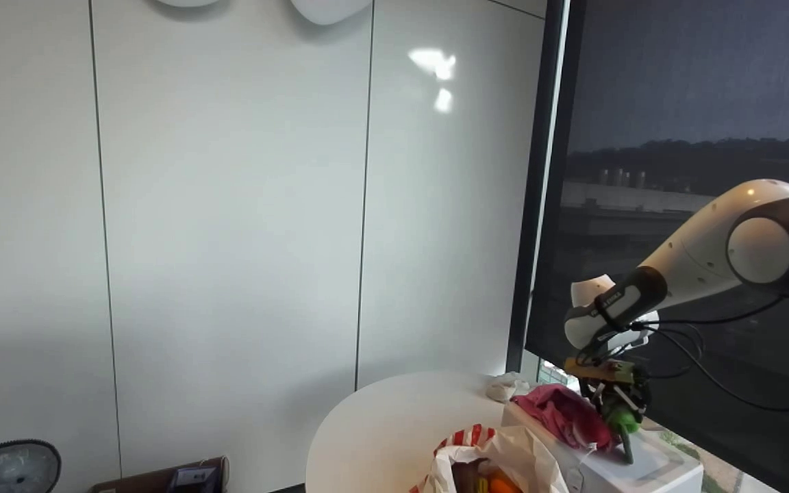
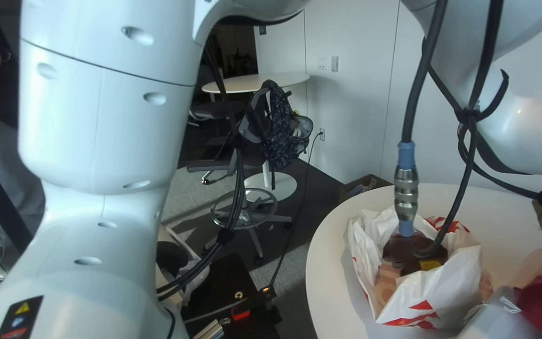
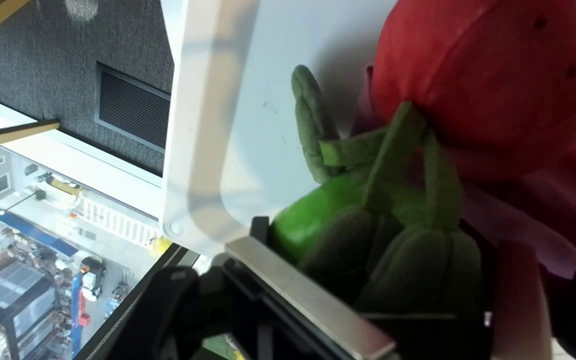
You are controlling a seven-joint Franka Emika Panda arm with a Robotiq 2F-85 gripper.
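Observation:
My gripper point(image 3: 388, 240) points down over the white box point(image 3: 278, 90). Its fingers stand apart, with puffy dark green fabric lobes point(image 3: 408, 265) and a glossy bright green piece point(image 3: 303, 215) between them. The near finger meets the green piece; a dark strip hides contact at the far finger, so I cannot tell if the jaws press on it. Green strips join the lobes to a red stuffed ball point(image 3: 483, 75) with dark dots. In an exterior view my gripper point(image 1: 624, 435) is low over the box point(image 1: 641, 472), beside a deep pink cloth point(image 1: 559, 411).
A white bag with red marks point(image 2: 445, 292), holding brown and orange items, stands on the round white table point(image 2: 327, 235) beside the box. A crumpled white piece point(image 1: 506, 385) lies near the cloth. The shaded window point(image 1: 696, 171) is close behind the arm. Cables hang along the arm.

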